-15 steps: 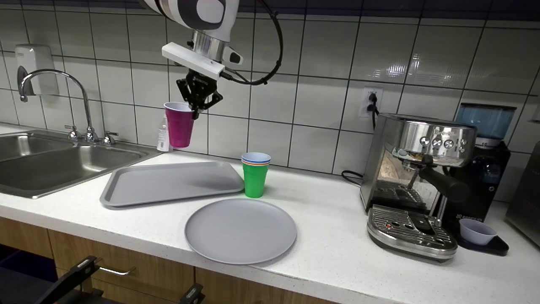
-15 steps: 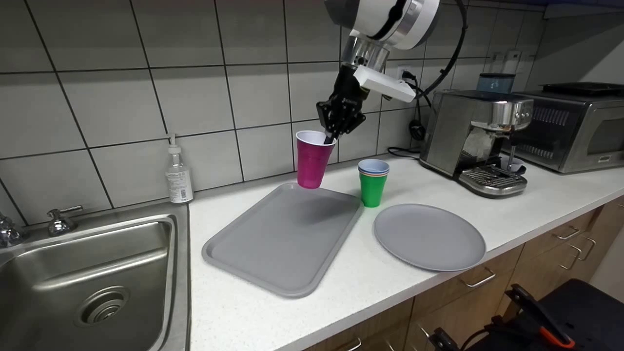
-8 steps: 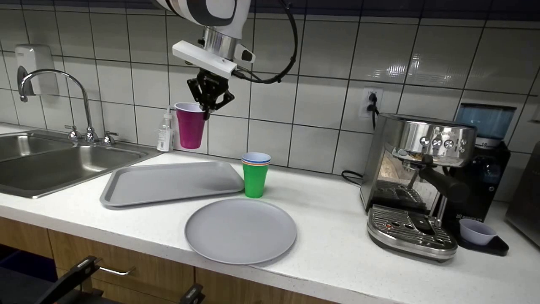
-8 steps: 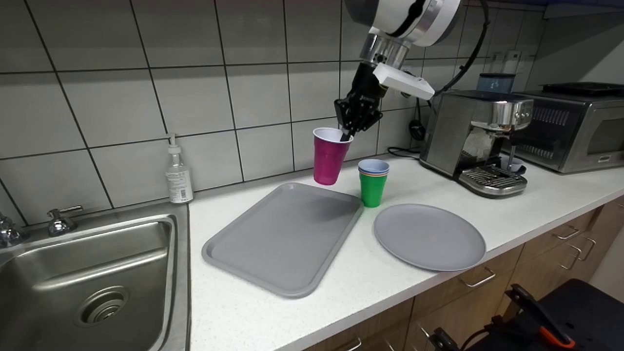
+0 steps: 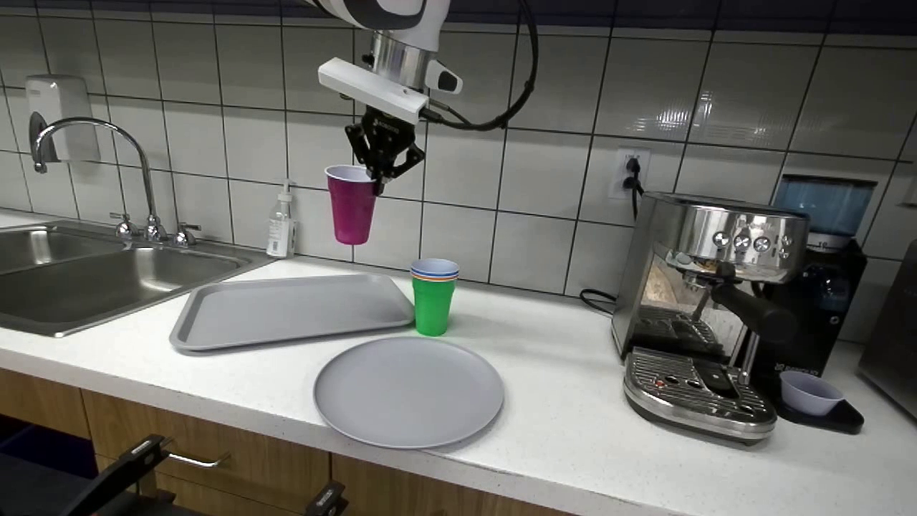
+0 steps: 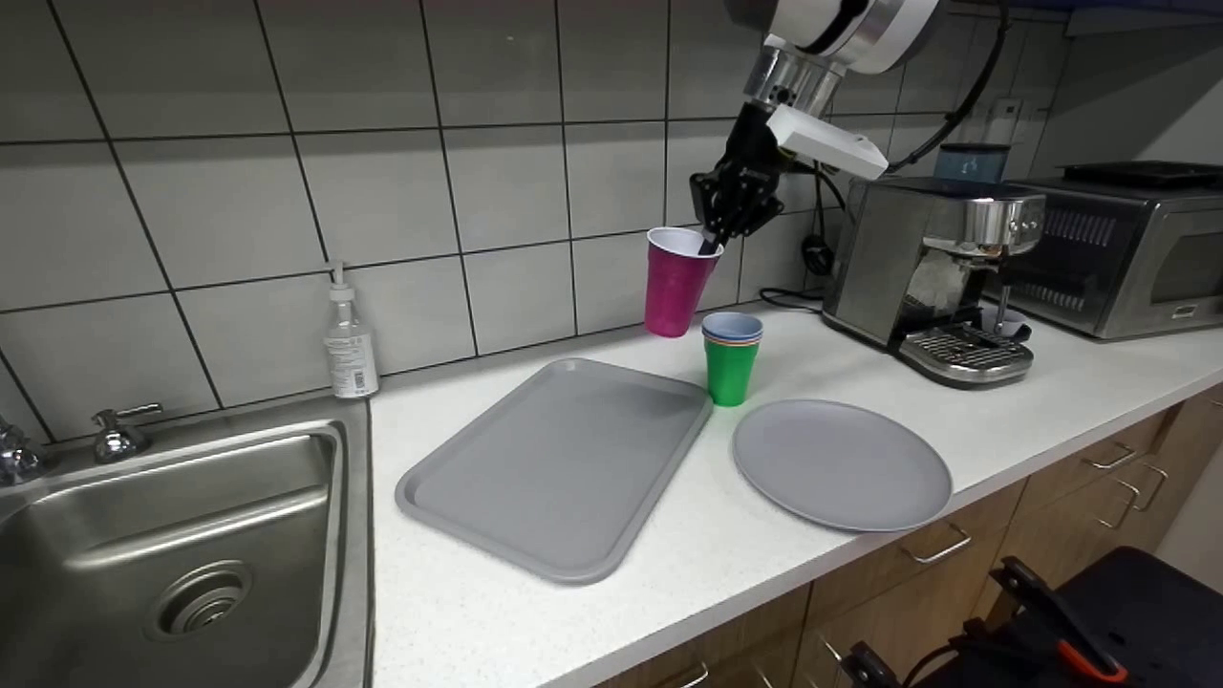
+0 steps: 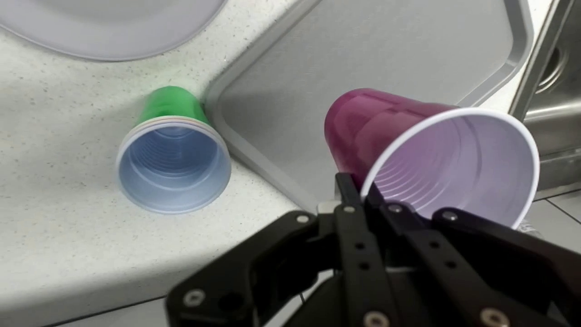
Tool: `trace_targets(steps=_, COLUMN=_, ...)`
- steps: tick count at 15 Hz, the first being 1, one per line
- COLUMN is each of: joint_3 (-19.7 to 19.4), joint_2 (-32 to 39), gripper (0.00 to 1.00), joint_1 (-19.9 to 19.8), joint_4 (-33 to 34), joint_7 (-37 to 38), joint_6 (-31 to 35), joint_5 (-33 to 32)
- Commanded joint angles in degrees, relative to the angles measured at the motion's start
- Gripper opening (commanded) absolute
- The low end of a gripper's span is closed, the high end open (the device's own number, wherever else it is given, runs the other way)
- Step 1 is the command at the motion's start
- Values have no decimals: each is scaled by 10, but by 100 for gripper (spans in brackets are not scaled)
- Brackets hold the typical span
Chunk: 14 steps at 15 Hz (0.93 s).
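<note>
Wrist view saw into the magenta cup (image 7: 426,150), whitish w/ ridges; both ext. views gave its outer wall, plus the coffee machine (image 5: 677,294), well apart from the gripper (image 7: 358,183). Below gripper, beside tray (image 5: 297,308), sat green cup (image 5: 433,304) w/ other cups (image 7: 174,168) nested in it, pale-blue inside uppermost. Gripper was clamped on magenta cup's rim, 1 finger in, 1 out, above counter (image 5: 559,401).

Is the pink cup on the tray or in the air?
In the air: the pincer grips the pink cup by its rim; wall tiles show beneath.
</note>
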Motion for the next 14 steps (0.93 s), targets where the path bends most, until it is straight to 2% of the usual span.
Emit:
trace_targets(steps=1, joint_3=-16, joint_2=-25, gripper=1, joint_1=-7, joint_4=-14, joint_7=0, joint_6=9, joint_5=-7)
trace_targets(steps=14, joint_3=-56, joint_2=-18, gripper=1, joint_1=-25, joint_4=-7, joint_7=11, joint_6=59, joint_5=-15)
